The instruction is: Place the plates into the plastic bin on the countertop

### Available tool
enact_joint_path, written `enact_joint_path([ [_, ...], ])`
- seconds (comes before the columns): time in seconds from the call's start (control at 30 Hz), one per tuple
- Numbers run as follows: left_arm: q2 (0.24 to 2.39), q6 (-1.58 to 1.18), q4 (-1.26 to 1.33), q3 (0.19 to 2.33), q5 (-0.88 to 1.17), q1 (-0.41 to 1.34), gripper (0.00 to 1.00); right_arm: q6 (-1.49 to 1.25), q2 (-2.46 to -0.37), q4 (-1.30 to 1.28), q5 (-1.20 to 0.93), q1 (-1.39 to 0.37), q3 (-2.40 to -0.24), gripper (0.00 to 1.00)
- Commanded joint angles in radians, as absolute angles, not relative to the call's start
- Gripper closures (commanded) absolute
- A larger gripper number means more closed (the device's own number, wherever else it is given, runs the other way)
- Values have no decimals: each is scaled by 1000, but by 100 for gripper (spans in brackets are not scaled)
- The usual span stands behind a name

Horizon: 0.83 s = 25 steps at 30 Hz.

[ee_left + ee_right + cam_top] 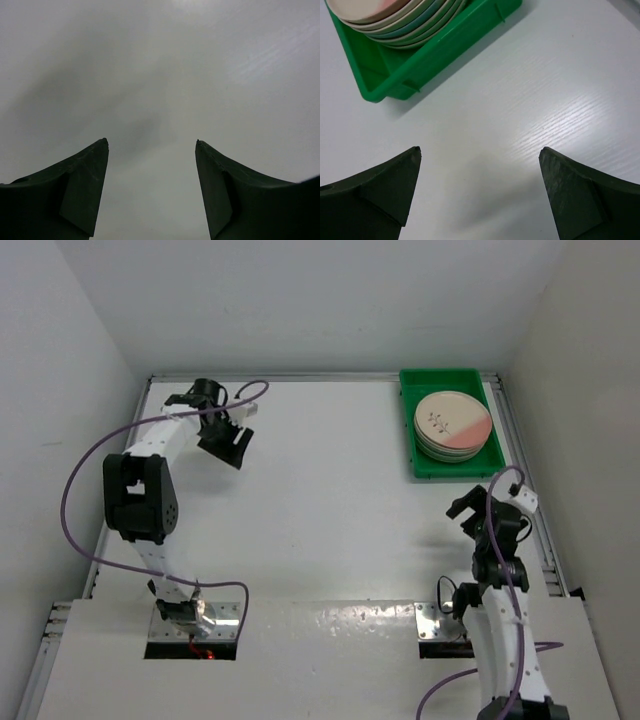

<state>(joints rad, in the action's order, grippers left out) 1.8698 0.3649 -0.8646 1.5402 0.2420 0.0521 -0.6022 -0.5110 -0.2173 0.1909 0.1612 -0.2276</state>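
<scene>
A stack of cream plates [453,426] lies in the green plastic bin [440,469] at the back right of the white countertop [330,470]; the top plate has a pink section and a dark sprig. In the right wrist view the plates [395,20] fill the bin [445,47] at the upper left. My right gripper [488,502] hangs just in front of the bin, and its jaws [480,149] stand wide open over bare countertop with nothing between them. My left gripper [235,445] is at the back left, open [151,142] and empty above bare white surface.
White walls close in the countertop on the left, back and right. A metal rail [532,510] runs along the right edge beside my right arm. A purple cable [85,465] loops off the left arm.
</scene>
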Motion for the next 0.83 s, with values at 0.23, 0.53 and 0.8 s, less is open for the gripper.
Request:
enact_joint_path([
  [0.23, 1375, 689, -625, 973, 114, 91, 28, -837, -368, -281, 143, 164, -100, 0],
  [0.53, 1316, 407, -476, 764, 54, 91, 28, -753, -408, -291, 127, 163, -101, 0],
  [0.8, 1261, 388, -485, 729, -1, 109, 28, -693, -344, -259, 103, 163, -48, 0],
])
